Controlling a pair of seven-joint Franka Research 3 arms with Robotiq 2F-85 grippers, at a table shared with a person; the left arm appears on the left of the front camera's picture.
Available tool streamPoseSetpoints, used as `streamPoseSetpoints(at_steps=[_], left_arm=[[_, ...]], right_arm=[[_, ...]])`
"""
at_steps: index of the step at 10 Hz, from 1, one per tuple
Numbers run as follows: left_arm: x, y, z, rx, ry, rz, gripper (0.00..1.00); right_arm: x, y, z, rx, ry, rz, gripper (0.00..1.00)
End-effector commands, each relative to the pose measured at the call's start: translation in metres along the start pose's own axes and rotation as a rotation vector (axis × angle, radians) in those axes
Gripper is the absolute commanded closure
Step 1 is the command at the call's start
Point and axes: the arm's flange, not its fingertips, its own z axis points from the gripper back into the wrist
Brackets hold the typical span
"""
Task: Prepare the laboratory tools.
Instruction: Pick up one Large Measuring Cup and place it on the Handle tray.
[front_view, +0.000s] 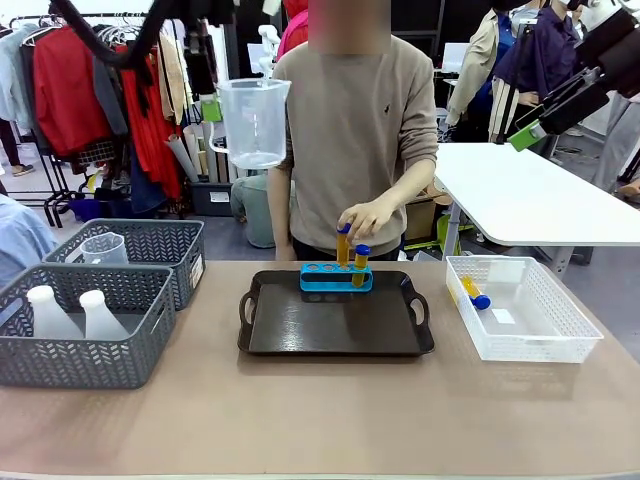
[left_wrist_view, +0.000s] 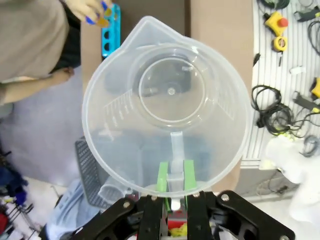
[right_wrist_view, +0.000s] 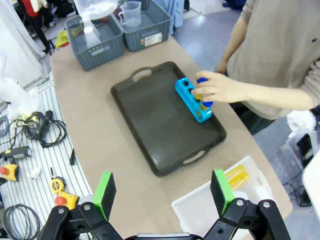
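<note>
My left gripper (left_wrist_view: 173, 177) is shut on the handle of the clear measuring beaker (left_wrist_view: 170, 100), holding it high in the air (front_view: 253, 120) over the table's far left. My right gripper (right_wrist_view: 162, 192) hangs open and empty, raised at the right (front_view: 527, 135). The blue rack (front_view: 335, 277) stands at the far end of the dark brown tray (front_view: 335, 330). One blue-capped tube (front_view: 361, 265) is in it. The person's hand (front_view: 368, 217) lowers a second tube (front_view: 343, 245) into the rack. Two white flasks (front_view: 50, 310) stand in the near grey basket (front_view: 80, 355).
A white mesh basket (front_view: 540, 345) at the right holds at least one more tube (front_view: 473, 293). The rear grey basket (front_view: 150, 245) holds a small clear beaker (front_view: 103, 248). Another white table (front_view: 540, 200) stands behind at the right. Cables and tools lie beside the table (right_wrist_view: 30, 130).
</note>
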Motion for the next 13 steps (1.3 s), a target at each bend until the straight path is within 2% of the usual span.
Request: streamPoseSetpoints(at_steps=[1, 4, 10, 11, 13], left_arm=[[-0.019, -0.012, -0.006, 0.002, -0.013, 0.004, 1.0], [-0.013, -0.005, 0.008, 0.013, 0.005, 0.022, 1.0], [-0.014, -0.005, 0.004, 0.006, 0.011, 0.021, 1.0], [0.002, 0.001, -0.012, -0.04, 0.045, -0.053, 1.0], [0.041, 0.015, -0.048, -0.096, 0.099, -0.105, 1.0]], right_arm=[[0.001, -0.001, 0.0, 0.014, -0.025, 0.015, 0.0], [0.001, -0.001, 0.0, 0.014, -0.025, 0.015, 0.0], [0.001, -0.001, 0.0, 0.014, -0.025, 0.015, 0.0], [0.001, -0.001, 0.0, 0.014, -0.025, 0.015, 0.0], [0.001, -0.001, 0.0, 0.014, -0.025, 0.015, 0.0]])
